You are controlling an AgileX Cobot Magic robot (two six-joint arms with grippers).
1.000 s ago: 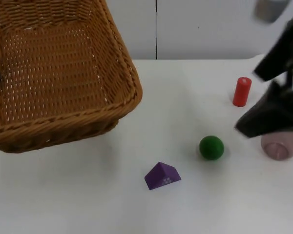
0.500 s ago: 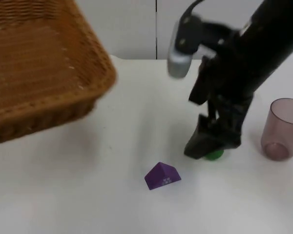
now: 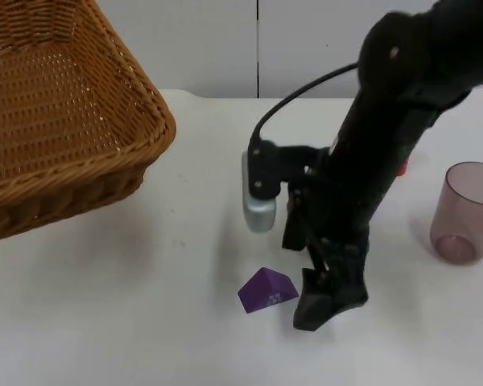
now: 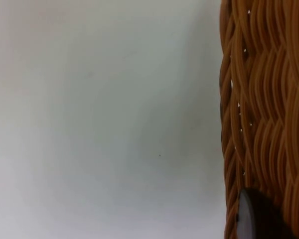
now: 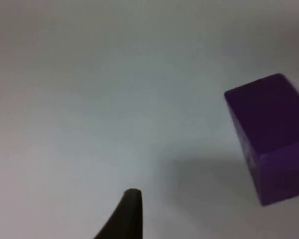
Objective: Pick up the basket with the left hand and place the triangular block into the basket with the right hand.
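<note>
Since half a second ago the right claw (image 3: pixel 318 310) has dropped beside the purple triangular block (image 3: pixel 267 290) on the tabletop (image 3: pixel 145 322), its opening unclear, while the left claw (image 4: pixel 261 219), clamped on the rim, holds the basket (image 3: pixel 56 121) raised, ready to receive it.

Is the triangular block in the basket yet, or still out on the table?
Out. The purple triangular block lies on the white table, beside the right gripper; the tilted basket shows only bare wicker inside.
</note>
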